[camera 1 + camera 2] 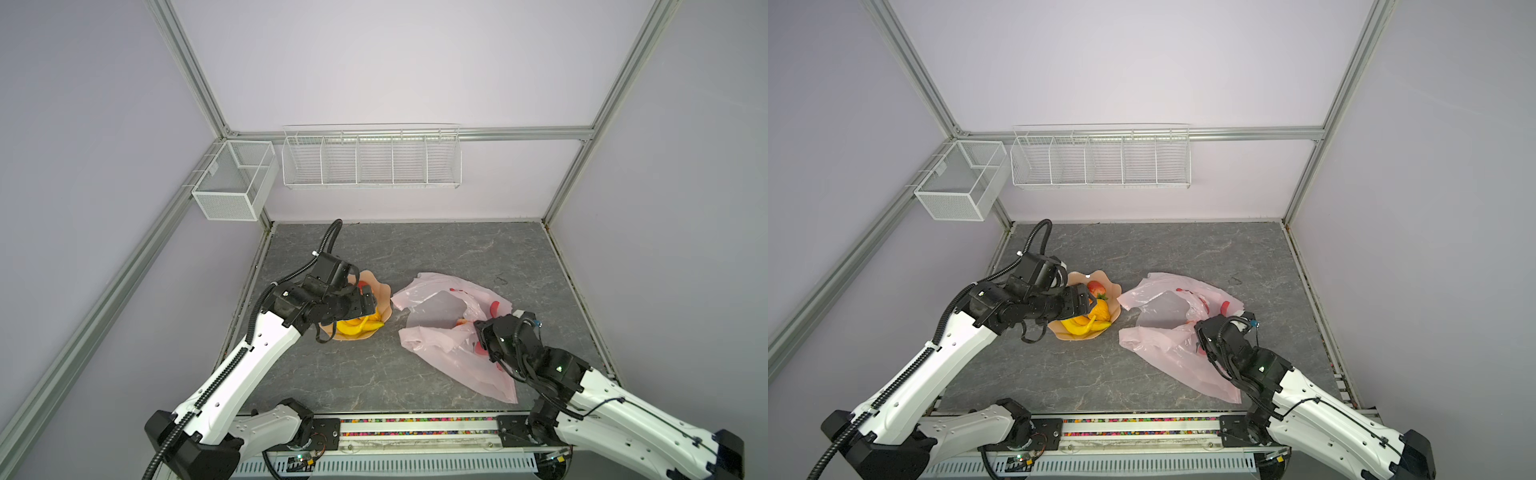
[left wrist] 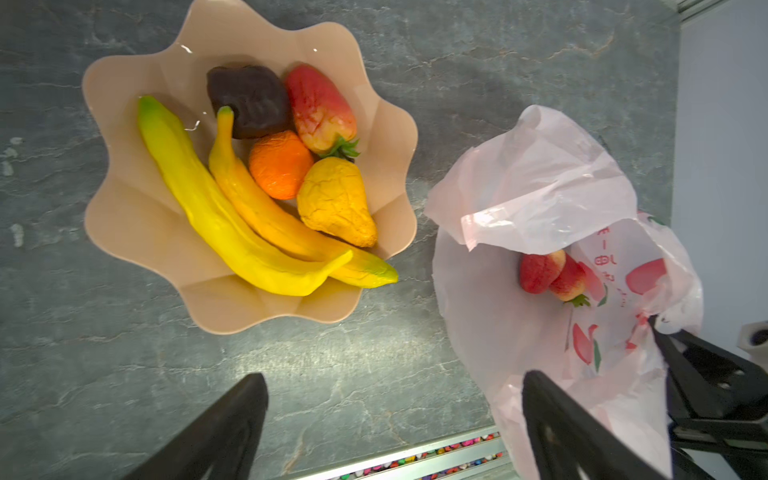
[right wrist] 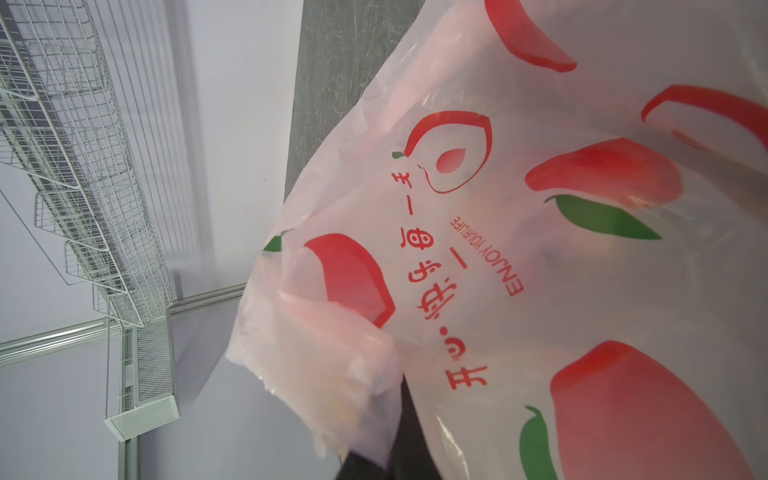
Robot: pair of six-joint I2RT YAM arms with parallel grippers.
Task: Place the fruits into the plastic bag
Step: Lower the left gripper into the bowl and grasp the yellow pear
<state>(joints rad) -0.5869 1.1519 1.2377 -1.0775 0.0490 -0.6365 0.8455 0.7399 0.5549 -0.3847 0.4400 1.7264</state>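
Observation:
A peach-coloured scalloped dish point(image 2: 124, 216) holds the fruits: two yellow bananas point(image 2: 199, 199), a dark purple one point(image 2: 249, 99), a red strawberry point(image 2: 320, 108), an orange one point(image 2: 280, 164) and a yellow pear-shaped one point(image 2: 336, 203). My left gripper point(image 2: 395, 376) hangs open above the dish's near side point(image 1: 370, 305), holding nothing. The pink plastic bag point(image 1: 457, 361) lies to the right, mouth facing the dish. Two red-yellow fruits point(image 2: 544, 272) rest inside it. My right gripper point(image 1: 480, 334) is shut on the bag's edge point(image 3: 332, 374), lifting it.
The grey marble table point(image 1: 415, 249) is walled on three sides. A white wire rack point(image 1: 370, 158) hangs on the back wall and a mesh box point(image 1: 232, 183) on the left wall. A rail with coloured bits point(image 1: 415, 428) runs along the front edge.

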